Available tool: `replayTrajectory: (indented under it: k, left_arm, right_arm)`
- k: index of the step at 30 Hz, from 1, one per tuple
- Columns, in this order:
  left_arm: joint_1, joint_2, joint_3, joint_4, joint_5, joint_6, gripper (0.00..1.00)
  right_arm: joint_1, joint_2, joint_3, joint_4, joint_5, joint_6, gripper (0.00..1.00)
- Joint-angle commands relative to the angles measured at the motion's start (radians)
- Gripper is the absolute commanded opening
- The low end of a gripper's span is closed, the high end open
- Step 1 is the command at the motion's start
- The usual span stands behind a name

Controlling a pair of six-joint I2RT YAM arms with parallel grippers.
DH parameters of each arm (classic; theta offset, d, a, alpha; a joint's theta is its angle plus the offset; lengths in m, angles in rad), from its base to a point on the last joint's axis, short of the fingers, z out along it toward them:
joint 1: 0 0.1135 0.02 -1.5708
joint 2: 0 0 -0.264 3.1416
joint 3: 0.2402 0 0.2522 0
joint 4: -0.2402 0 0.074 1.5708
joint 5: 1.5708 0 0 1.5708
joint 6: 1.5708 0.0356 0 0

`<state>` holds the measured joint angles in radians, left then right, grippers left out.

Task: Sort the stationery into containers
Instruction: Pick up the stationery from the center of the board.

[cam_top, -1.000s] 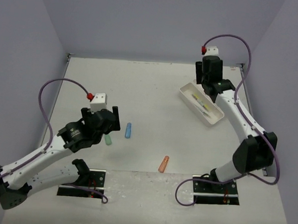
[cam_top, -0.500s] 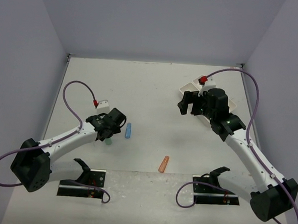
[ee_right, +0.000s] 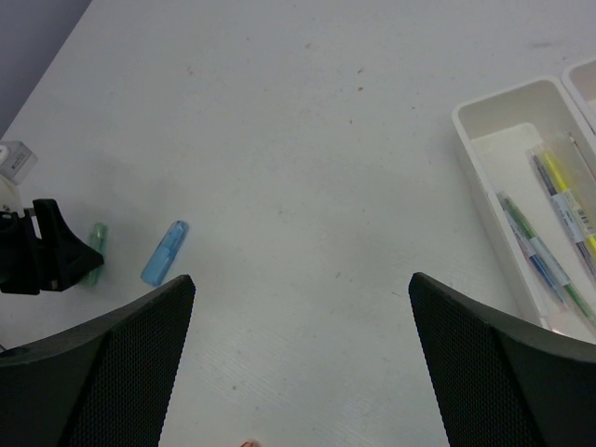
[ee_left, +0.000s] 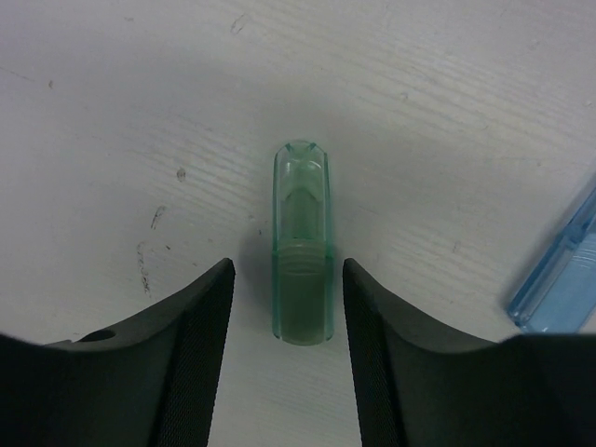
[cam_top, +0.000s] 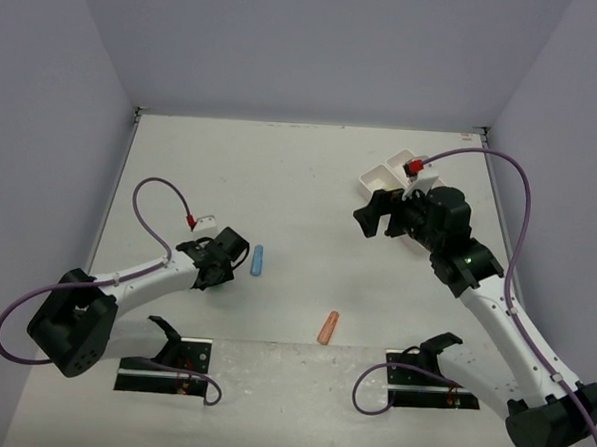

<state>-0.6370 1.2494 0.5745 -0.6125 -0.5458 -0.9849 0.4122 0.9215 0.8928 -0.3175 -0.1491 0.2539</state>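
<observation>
Both pairs of jaws are apart, and neither grips anything. We see the left jaws low over the tabletop (cam_top: 311, 184) at the end of the left arm (cam_top: 146, 276), straddling the stubby green piece (ee_left: 301, 242). That piece lies flat on the tabletop, lengthwise between the two sides. Its near half sits between the jaws and its far half reaches out past their tips. In the left wrist view a narrow strip of bare tabletop shows on each side of it, so we read the jaws as not touching it. From above, the left arm hides almost all of the green piece. Just beside it, to the right, the stubby blue piece (cam_top: 257, 260) lies flat and apart from it. The orange piece (cam_top: 328, 327) lies on its own nearer the arm bases, well apart from both. The right jaws are spread wide and held up above the tabletop on the right arm (cam_top: 486, 283), close to the white tray (ee_right: 484, 177) at the far right. From above, that arm covers much of the tray. In the right wrist view we see one long compartment holding thin pens (ee_right: 549, 242), a yellow one (ee_right: 559, 182) among them, all lying lengthwise. Only a corner of the second compartment (ee_right: 582, 79) shows, and we cannot tell what it holds.
</observation>
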Motion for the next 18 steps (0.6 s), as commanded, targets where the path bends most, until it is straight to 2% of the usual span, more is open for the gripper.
replayTrajectory:
  k: [1, 5, 7, 11, 15, 16, 18]
  left_arm:
    - [0.011, 0.005, -0.044, 0.071, 0.019, -0.029, 0.47]
    - [0.011, 0.014, -0.078, 0.107, 0.045, -0.034, 0.42]
    - [0.011, 0.019, -0.091, 0.126, 0.054, -0.038, 0.33]
    - [0.011, 0.015, -0.119, 0.155, 0.091, -0.031, 0.01]
    - [0.011, -0.033, -0.101, 0.157, 0.131, 0.038, 0.0]
    - [0.008, -0.057, -0.092, 0.16, 0.157, 0.049, 0.0]
    - [-0.008, -0.149, -0.068, 0.179, 0.241, 0.11, 0.0]
  right_arm:
    - [-0.001, -0.025, -0.013, 0.05, -0.018, 0.006, 0.99]
    - [-0.001, -0.037, -0.018, 0.063, -0.017, 0.015, 0.99]
    - [-0.001, -0.038, -0.015, 0.061, -0.021, 0.023, 0.99]
    - [-0.001, -0.06, -0.03, 0.099, -0.06, 0.058, 0.99]
    - [-0.003, -0.056, -0.04, 0.13, -0.145, 0.084, 0.99]
    - [-0.003, -0.046, -0.036, 0.136, -0.208, 0.084, 0.99]
    - [-0.002, -0.008, -0.026, 0.177, -0.43, 0.101, 0.99]
